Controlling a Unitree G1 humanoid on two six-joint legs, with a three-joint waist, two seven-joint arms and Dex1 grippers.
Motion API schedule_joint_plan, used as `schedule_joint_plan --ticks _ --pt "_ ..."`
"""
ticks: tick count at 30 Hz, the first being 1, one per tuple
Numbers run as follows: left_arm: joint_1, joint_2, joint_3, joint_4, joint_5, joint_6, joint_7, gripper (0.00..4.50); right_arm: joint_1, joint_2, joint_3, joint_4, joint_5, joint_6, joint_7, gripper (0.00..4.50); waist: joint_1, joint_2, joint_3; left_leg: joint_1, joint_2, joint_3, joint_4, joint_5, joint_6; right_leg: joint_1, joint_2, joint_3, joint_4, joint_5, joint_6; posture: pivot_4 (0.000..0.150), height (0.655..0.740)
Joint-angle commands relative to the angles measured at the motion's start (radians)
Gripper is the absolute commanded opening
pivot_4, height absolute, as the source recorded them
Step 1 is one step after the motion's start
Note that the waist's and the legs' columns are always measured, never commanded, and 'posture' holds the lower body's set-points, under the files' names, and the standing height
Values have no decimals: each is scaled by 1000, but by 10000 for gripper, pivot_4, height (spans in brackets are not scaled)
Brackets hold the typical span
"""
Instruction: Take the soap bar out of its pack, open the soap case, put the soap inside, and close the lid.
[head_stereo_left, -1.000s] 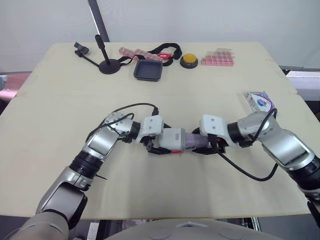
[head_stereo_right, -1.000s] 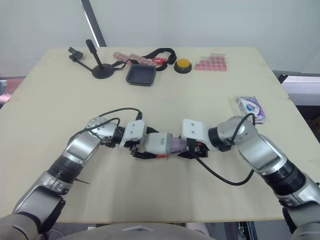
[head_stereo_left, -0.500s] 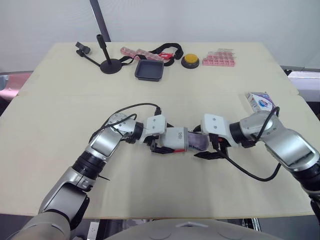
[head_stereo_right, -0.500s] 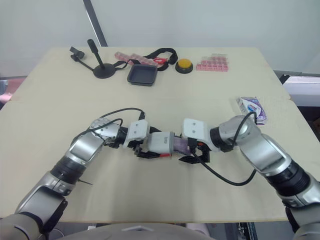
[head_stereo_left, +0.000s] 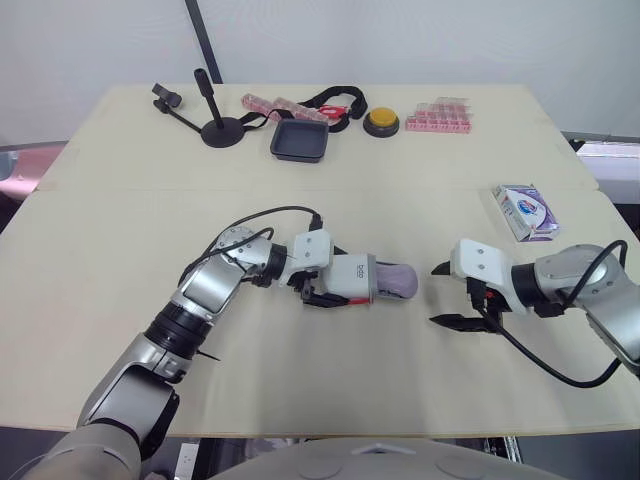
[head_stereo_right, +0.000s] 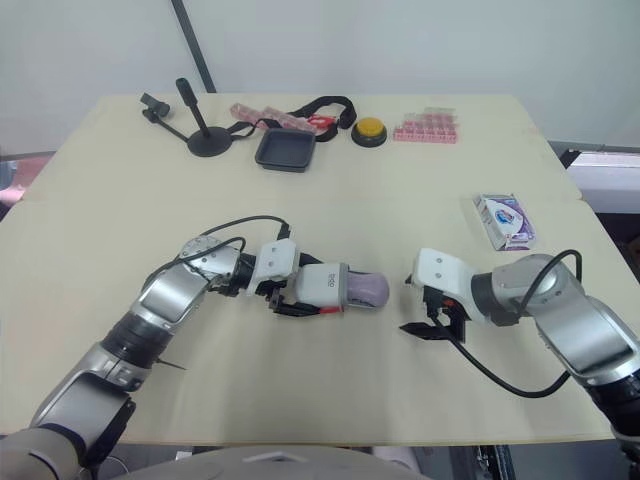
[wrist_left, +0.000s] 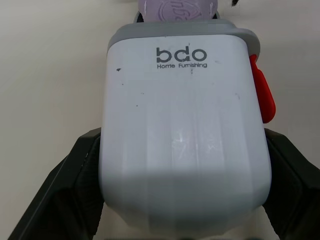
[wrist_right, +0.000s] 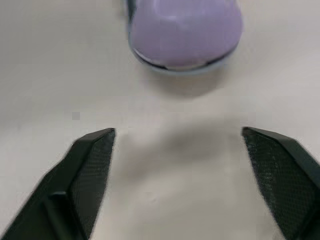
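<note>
beige table (head_stereo_left: 120, 220), white wall (head_stereo_left: 420, 40) behind; left gripper (head_stereo_left: 322, 290) clamps soap case (head_stereo_left: 350, 279); right gripper (head_stereo_left: 437, 295) spread.

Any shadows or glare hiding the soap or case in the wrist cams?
Left wrist view: a shadow darkens the soap case at the end away from the soap, no glare. Right wrist view: soft shadow on the table beside the soap, nothing hidden.

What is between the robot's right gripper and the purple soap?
Nothing, just bare table. The right wrist view shows the open right gripper facing the purple soap across an empty strip.
</note>
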Motion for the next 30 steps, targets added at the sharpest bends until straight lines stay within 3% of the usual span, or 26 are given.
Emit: schedule_joint_plan --ticks 1,10,30 --pt "-10 4 15 -19 -18 -14 -2 34785 -29 -11 -18 -18 -1 -25 4 30538 -1 0 0 0 0 0 0 0 0 0 0 0 0 0 0 1500 7400" --pt "-11 5 19 -19 -19 -12 4 34785 -122 34 67 -43 -5 -7 3 591 -1 0 0 0 0 0 0 0 0 0 0 0 0 0 0 1500 7400" --pt "-5 -3 18 -40 -25 0 21 34785 -210 113 147 -36 -21 4 -9 178 0 1 1 0 0 -1 0 0 0 0 0 -1 1 0 0 1500 7400"
